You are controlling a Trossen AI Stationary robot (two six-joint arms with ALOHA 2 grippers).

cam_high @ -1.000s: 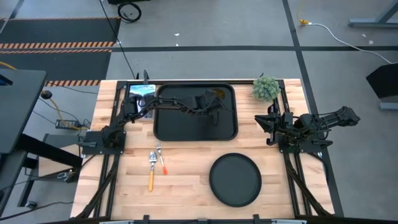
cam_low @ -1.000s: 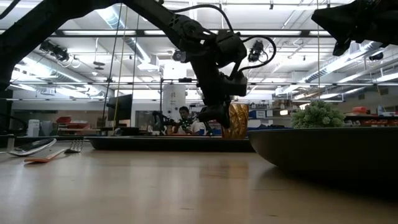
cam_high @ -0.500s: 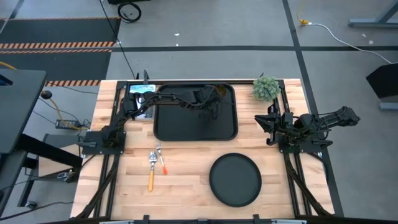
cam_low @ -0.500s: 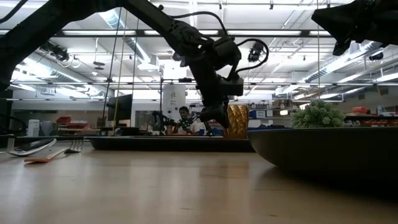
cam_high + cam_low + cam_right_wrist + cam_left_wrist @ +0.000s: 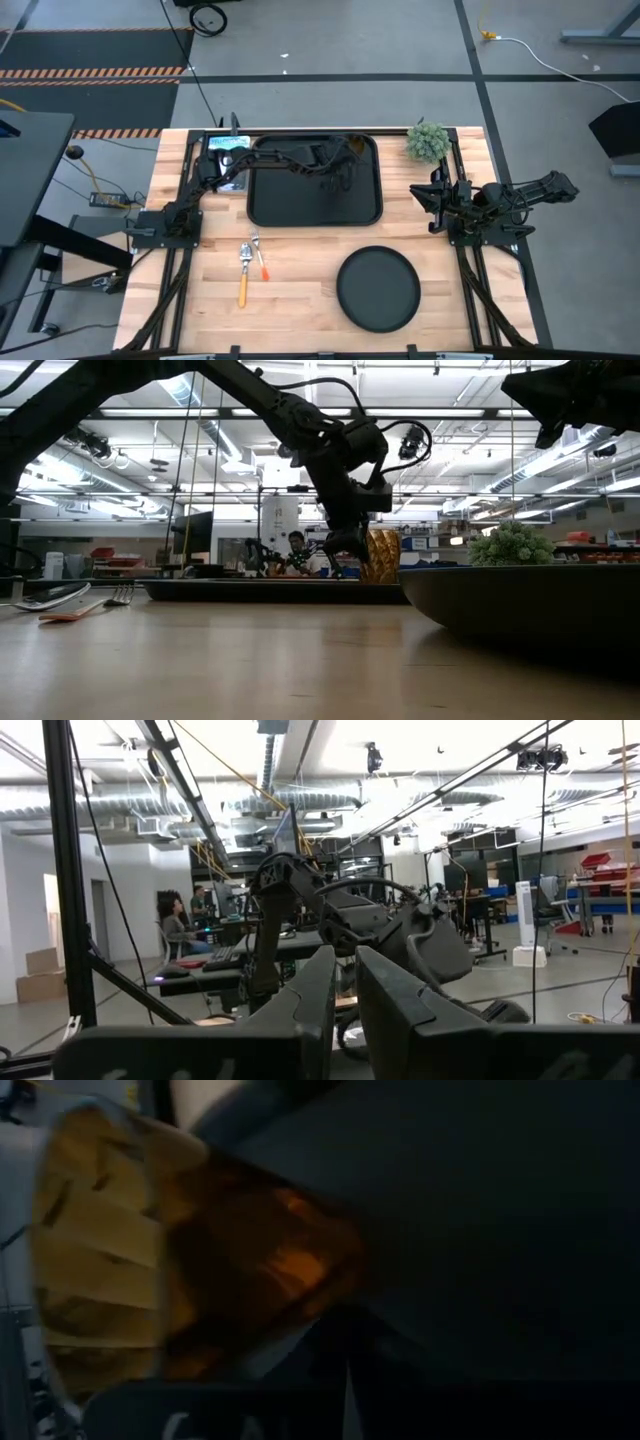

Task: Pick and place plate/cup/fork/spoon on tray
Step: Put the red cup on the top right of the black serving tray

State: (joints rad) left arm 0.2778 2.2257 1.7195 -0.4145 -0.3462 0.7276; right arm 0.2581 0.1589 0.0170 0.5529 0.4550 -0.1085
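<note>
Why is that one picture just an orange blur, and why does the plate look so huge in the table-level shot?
In the left wrist view the cup sits right against the lens, too near to focus, so its amber glass smears. In the low view the plate lies nearest the camera, looming dark against bright ceiling lights. The high view is evenly lit and sharp.

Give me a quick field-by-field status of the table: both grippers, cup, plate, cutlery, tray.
left gripper: over the tray's far right area, right beside the cup; grip not clear
right gripper: parked at the table's right edge, fingers nearly together
cup: on the tray, upright
plate: on the table, off the tray
fork: on the table, left of the plate
spoon: beside the fork
</note>
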